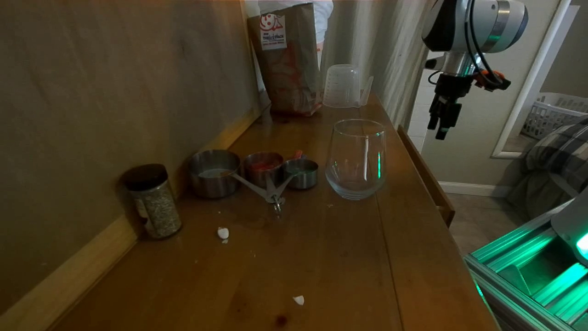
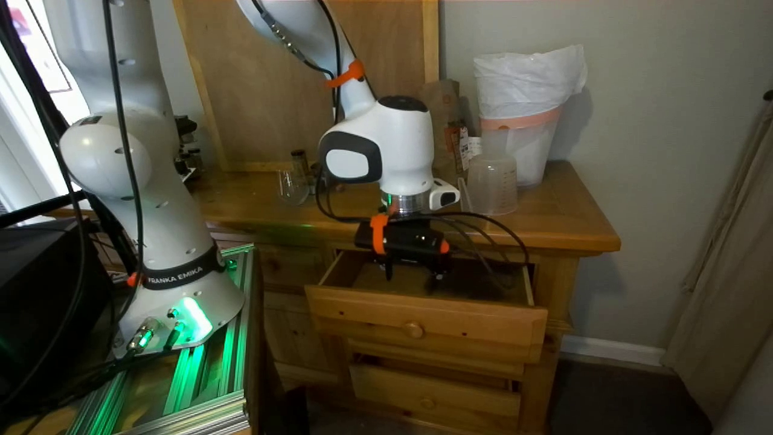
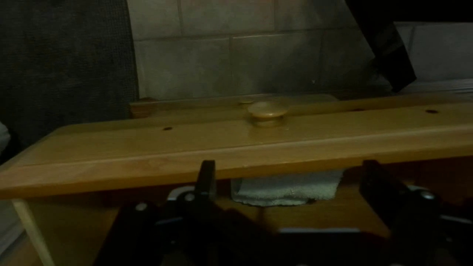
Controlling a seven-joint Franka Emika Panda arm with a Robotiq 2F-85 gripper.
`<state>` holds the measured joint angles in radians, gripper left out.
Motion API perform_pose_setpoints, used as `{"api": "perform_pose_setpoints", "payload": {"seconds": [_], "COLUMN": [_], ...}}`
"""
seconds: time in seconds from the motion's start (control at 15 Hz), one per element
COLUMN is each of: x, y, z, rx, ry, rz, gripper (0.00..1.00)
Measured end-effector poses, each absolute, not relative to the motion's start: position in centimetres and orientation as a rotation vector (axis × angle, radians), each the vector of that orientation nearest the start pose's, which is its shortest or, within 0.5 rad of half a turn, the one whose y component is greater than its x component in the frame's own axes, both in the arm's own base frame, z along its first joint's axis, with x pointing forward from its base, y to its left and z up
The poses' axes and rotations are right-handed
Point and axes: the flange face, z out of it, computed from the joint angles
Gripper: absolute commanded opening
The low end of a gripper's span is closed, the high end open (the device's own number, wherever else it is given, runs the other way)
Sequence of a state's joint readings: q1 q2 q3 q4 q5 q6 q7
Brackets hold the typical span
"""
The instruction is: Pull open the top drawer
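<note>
Spread wide at the pincer [image 3: 288, 164], with blocky, matte-black fingers [image 3: 380, 190] standing well apart over the pulled-out top drawer [image 2: 447, 314]. Joined above to a glossy white arm [image 2: 406, 142], smooth and rounded, with a bright orange strap [image 2: 348, 74] around a slim stretch. Framing, in the wrist view, a pale, nubby cloth [image 3: 288, 188] lying lower, inside the drawer. As for the drawer, built of honey-colored wood, faintly glossy, with small dark spots and a round, mushroom-like knob [image 3: 267, 111] at mid-front. Drawn well out of the cabinet [image 2: 552, 290], beneath the tabletop [image 1: 285, 271] and above a lower drawer [image 2: 471, 405] (also standing partly out). Topped, in an exterior view, by polished amber boards bearing a clear stemless glass [image 1: 351, 158], shiny metal measuring cups [image 1: 214, 181] linked by a ring [image 1: 277, 205], and a dark-lidded jar [image 1: 158, 209] of grainy contents near a smooth wooden panel [image 1: 92, 115]. Scattered, too, with small white fragments [image 1: 223, 233] nearer the camera. Backed farther along by a crumpled brown paper bag [image 1: 289, 69] bearing a white label [image 1: 273, 34], and by a translucent plastic jug [image 1: 342, 87]. Crowned at the rear corner, in an exterior view, by a cloudy plastic bin [image 2: 525, 148] lined with a wrinkled white bag [image 2: 525, 84], before a matte gray wall [image 2: 652, 151].
</note>
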<state>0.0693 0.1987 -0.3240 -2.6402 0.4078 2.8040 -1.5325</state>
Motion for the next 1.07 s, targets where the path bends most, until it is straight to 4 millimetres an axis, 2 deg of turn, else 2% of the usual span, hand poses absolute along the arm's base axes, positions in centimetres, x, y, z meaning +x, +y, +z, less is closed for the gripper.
{"api": "perform_pose_setpoints", "payload": {"seconds": [0.07, 0.2, 0.47, 0.73, 1.07], "x": [39.6, 38.9, 37.7, 37.5, 38.7], "y": [-13.6, -14.5, -16.9, -18.7, -17.8], "z": [17.8, 17.6, 17.2, 16.4, 14.0], "rx": [-2.769, -2.734, -2.669, -2.638, -2.592], "ry": [-1.343, -1.354, -1.409, -1.427, -1.368], "rz": [-0.052, -0.025, -0.012, -0.054, -0.178], "gripper": [0.75, 0.66, 0.36, 0.08, 0.00]}}
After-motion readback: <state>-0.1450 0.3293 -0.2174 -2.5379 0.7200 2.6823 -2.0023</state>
